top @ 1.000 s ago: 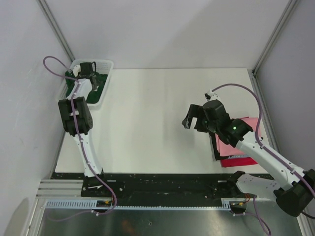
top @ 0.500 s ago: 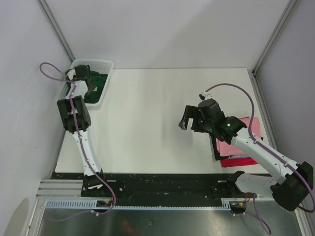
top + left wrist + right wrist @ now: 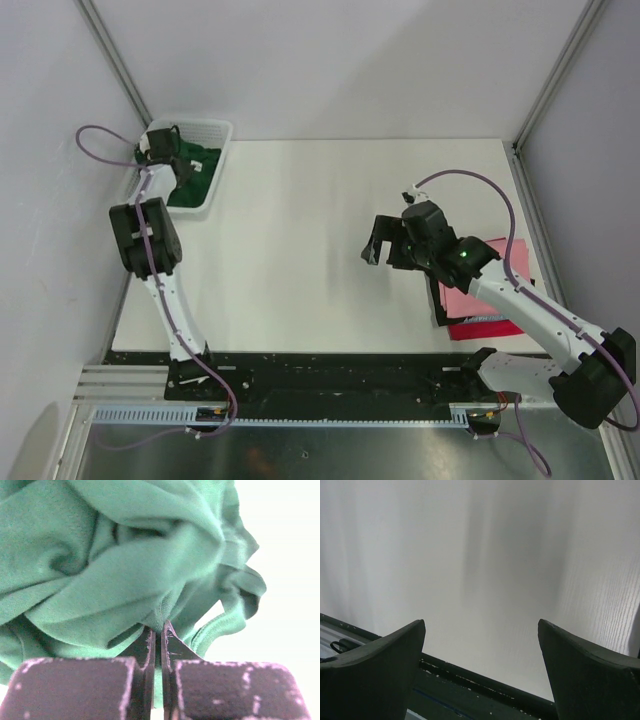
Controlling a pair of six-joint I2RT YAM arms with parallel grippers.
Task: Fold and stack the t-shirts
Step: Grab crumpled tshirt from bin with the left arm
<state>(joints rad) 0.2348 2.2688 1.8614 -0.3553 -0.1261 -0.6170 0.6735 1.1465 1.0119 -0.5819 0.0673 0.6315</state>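
Because the dark green t-shirt is lying bunched in the white basket at the upper left of the frame, we are reaching into it with our left gripper. Its jaws are pinching together on a fold of that cloth, a hold we are judging as meant for lifting the shirt out onto the table for folding. Right of centre, we are hovering our right gripper over the table with jaws wide apart, gripping nothing and probably waiting to help, while the pink t-shirt is lying folded on the red t-shirt at the lower right, apparently starting the stack.
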